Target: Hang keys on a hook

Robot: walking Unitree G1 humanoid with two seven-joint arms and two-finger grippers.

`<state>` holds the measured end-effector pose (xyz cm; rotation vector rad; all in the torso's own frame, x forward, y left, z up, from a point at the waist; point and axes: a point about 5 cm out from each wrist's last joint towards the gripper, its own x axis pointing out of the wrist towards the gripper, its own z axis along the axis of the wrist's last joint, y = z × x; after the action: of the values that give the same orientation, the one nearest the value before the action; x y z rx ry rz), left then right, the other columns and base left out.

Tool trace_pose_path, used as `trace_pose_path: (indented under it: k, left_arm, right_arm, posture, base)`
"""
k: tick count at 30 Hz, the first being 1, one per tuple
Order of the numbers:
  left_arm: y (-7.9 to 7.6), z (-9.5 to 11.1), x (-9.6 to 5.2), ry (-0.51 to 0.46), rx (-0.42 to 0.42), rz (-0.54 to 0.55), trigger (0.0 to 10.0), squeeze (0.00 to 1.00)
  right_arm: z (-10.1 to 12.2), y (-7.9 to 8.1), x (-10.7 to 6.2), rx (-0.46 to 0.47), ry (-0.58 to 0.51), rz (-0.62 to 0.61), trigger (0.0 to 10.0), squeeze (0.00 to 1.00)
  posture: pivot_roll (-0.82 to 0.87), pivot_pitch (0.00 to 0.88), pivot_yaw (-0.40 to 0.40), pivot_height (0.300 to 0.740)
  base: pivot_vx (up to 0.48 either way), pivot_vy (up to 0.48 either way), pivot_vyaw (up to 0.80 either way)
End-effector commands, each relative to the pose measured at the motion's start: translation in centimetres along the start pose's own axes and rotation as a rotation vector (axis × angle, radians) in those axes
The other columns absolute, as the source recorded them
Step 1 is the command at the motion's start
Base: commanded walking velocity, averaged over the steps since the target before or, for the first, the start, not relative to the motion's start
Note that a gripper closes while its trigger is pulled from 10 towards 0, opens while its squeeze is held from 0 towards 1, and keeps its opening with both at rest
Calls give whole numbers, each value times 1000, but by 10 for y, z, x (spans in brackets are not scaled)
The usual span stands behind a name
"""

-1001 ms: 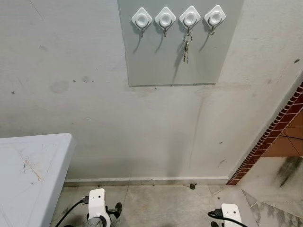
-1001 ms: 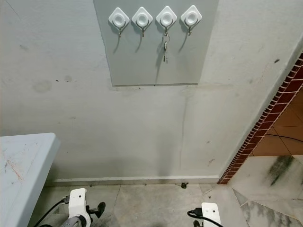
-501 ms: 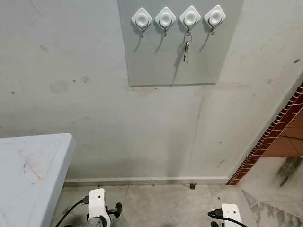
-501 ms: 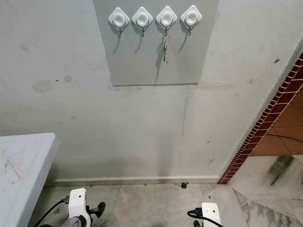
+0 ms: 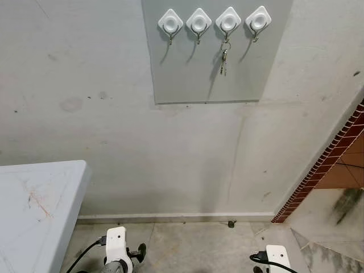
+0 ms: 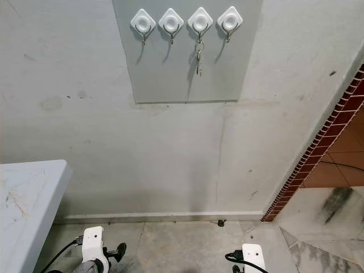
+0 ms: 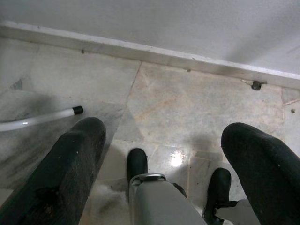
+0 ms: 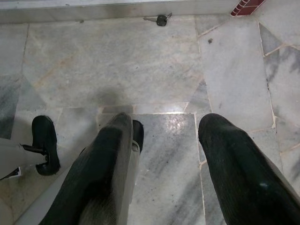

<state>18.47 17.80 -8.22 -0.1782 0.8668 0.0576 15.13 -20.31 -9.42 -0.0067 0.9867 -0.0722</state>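
Both head eyes face the pale grey wall [image 5: 114, 114] from a few steps back, angled down. Each wrist camera looks straight down, close above the marbled stone floor [image 8: 140, 61], sharing the small dark object [image 7: 255, 85] by the baseboard.

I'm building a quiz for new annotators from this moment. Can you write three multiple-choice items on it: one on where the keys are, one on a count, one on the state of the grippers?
1. Where do the keys hang?
A. On the first hook from the left
B. On the third hook from the left
C. On the table

2. How many hooks does the grey board carry?
A. Two
B. Four
C. Six

3. How do the left gripper and right gripper stand?
A. Both open, holding nothing
B. Left shut on the keys
C. Right shut on a hook

Answers: 1 B, the keys dangle below the third white hook. 2 B, four white hooks sit in a row. 3 A, each wrist view shows its fingers spread over bare floor.
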Motion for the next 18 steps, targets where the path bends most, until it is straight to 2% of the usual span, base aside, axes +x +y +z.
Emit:
trace_pose_path:
  k: [1, 12, 15, 16, 18]
  left_arm:
    - [4, 1, -1, -5, 0, 13, 10000, 0]
    - [3, 1, -1, -8, -1, 12, 10000, 0]
    - [2, 7, 1, -33, -2, 6, 10000, 0]
    - [-1, 18, 3, -73, -7, -11, 10000, 0]
    - [-4, 25, 4, -102, -11, -25, 10000, 0]
  right_arm:
    - [0, 1, 0, 14, 2, 0, 10000, 0]
    - [2, 0, 0, 8, -3, 0, 10000, 0]
    - [11, 0, 2, 16, -40, 8, 10000, 0]
    - [22, -1, 3, 25, -84, 11, 10000, 0]
    - [31, -2, 4, 31, -116, 14, 10000, 0]
  posture:
    - [-13, 0, 22, 740]
    - [-9, 0, 17, 740]
    - [-10, 0, 18, 740]
    - [-10, 0, 19, 740]
    - [-12, 0, 19, 740]
  base:
    - [0, 0, 0]
    - [0, 0, 0]
    - [0, 0, 0]
    - [0, 0, 0]
    - [0, 0, 0]
